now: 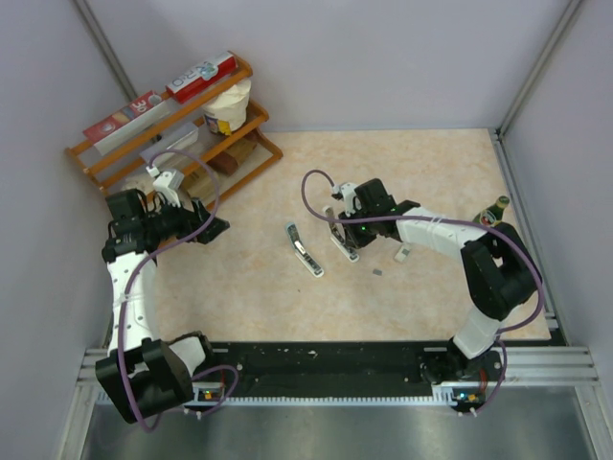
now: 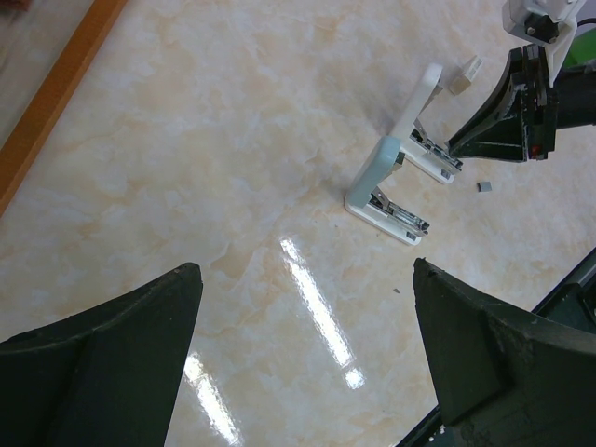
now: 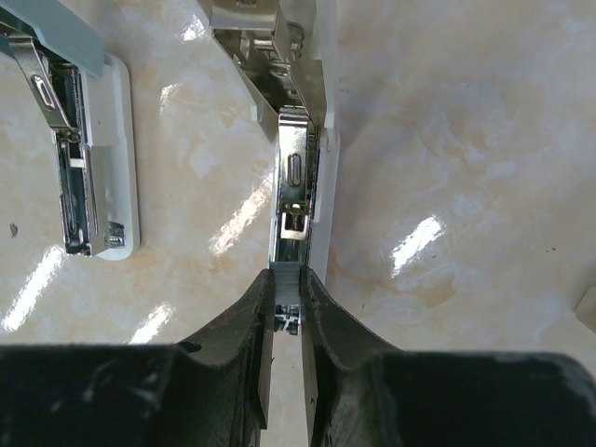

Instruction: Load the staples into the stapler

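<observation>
Note small grey strip, taken as staples (image 3: 289,303), pinched in right gripper (image 3: 288,277), jaws almost together, at near tip of open stapler (image 3: 294,186). Read strip's long axis as in line with stapler's rail, mouth dead ahead of jaws. Judge straight push along rail as next need. Log left gripper (image 2: 303,279) spread wide, holding nothing, well left of stapler, beyond 2nd stapler (image 3: 88,177).

Left of the teal stapler (image 1: 305,249) the tabletop (image 1: 249,283) is free up to the wooden rack (image 1: 80,153); just right, the white stapler (image 1: 340,238) and clamping right gripper (image 3: 287,296) bar passage.
</observation>
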### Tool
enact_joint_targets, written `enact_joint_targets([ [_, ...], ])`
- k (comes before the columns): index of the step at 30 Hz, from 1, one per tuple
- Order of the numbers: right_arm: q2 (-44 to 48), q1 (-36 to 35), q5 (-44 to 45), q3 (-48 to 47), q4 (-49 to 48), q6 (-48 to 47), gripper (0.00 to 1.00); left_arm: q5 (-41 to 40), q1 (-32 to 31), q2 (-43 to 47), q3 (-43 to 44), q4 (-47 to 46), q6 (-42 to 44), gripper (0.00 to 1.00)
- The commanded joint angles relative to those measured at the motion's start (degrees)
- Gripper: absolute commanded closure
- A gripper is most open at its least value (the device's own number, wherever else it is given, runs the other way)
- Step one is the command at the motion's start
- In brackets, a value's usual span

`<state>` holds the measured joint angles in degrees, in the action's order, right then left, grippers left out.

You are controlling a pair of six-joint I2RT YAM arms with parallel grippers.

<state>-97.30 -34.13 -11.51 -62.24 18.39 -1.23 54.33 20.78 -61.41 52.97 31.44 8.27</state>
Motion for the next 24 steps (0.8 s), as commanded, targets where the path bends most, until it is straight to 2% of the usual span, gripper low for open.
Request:
enact_joint_targets([
  [1,-0.5,-0.9,-1.2,0.5,-1.8,0.8,0.85,0.3,0.5,0.3,-0.5,-1.8,0.6,0.02],
  [24,-1.3,-0.9,-1.0,0.6,-1.3,0.7,0.85,0.1,0.5,0.1,-0.7,-1.9,0.7,0.02],
])
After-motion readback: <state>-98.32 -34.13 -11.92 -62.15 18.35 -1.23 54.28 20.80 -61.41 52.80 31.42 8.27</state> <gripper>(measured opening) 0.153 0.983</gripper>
